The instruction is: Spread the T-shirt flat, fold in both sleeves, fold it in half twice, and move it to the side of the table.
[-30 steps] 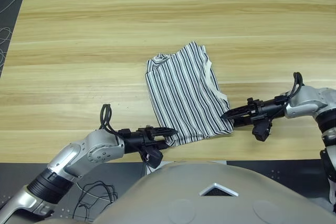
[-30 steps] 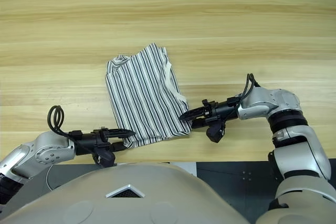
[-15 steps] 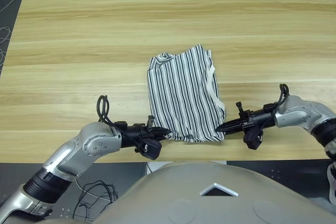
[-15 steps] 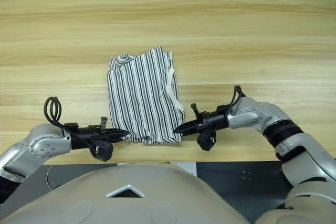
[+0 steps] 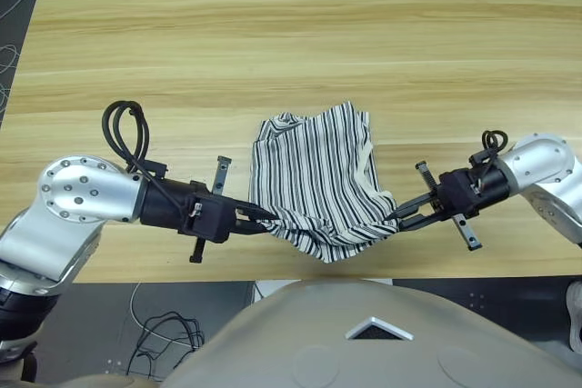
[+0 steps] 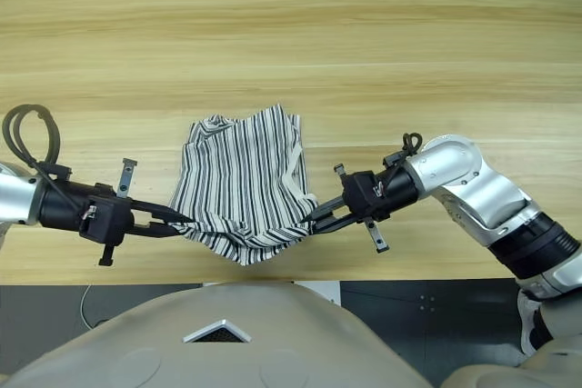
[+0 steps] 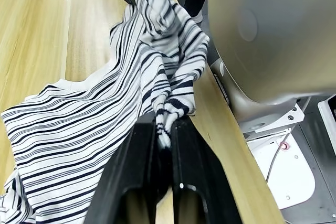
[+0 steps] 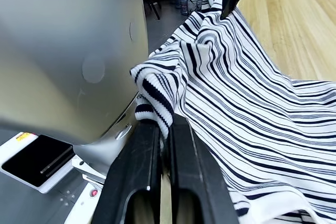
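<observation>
Left eye view: T-shirt [image 5: 314, 179] strung btwn left gripper [image 5: 267, 219] & right gripper [image 5: 393, 217], both pinching it

readable text: none in any view;
T-shirt [image 5: 318, 179]: stripes only, no print or legible tag;
table [image 5: 273, 24]: plain wood grain, no markings;
yellow sticker [image 8: 23, 136]: on the white box [image 8: 47, 181] by the table edge; too small to read
</observation>
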Robot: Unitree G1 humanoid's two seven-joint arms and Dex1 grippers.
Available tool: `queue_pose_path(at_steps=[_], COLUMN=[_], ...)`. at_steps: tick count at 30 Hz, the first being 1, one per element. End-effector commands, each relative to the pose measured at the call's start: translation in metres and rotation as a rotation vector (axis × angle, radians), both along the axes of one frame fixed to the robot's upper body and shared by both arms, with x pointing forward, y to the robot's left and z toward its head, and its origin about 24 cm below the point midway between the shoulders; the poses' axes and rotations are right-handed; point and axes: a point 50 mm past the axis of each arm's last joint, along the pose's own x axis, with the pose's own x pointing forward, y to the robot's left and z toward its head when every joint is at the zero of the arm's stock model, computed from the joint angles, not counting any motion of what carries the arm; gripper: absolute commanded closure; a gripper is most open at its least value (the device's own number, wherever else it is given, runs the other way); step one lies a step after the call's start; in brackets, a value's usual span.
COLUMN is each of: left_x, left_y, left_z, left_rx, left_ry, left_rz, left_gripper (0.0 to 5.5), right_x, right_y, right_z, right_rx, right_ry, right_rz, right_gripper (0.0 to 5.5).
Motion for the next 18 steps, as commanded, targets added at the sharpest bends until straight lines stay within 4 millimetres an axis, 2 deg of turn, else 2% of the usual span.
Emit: queue_pose_path(at_steps=[1, 7, 11, 15, 18], left_x=[0.005, 0.037, 0.076, 0.104, 0.123], left_y=[0.006, 0.015, 0.023, 0.03, 0.036], left_z=[0.002, -0.008, -0.018, -0.029, -0.042], left_rx=[0.011, -0.046, -0.099, -0.108, -0.074], left_ry=[0.007, 0.003, -0.001, -0.006, 0.034], left_rz=[0.012, 0.126, 0.254, 0.352, 0.445], left_gripper=[5.19, 5.19, 5.19, 5.19, 5.19], right_x=[0.004, 0.055, 0.09, 0.111, 0.117], right_y=[0.004, 0.019, 0.021, 0.021, 0.021], right_z=[0.003, 0.003, -0.007, -0.016, -0.028], right_rx=[0.024, 0.096, 0.072, 0.046, -0.011], right_ry=[-0.018, -0.143, -0.206, -0.228, -0.246], right_rz=[-0.031, -0.24, -0.392, -0.484, -0.492], right_gripper=[5.4, 5.4, 5.4, 5.4, 5.4])
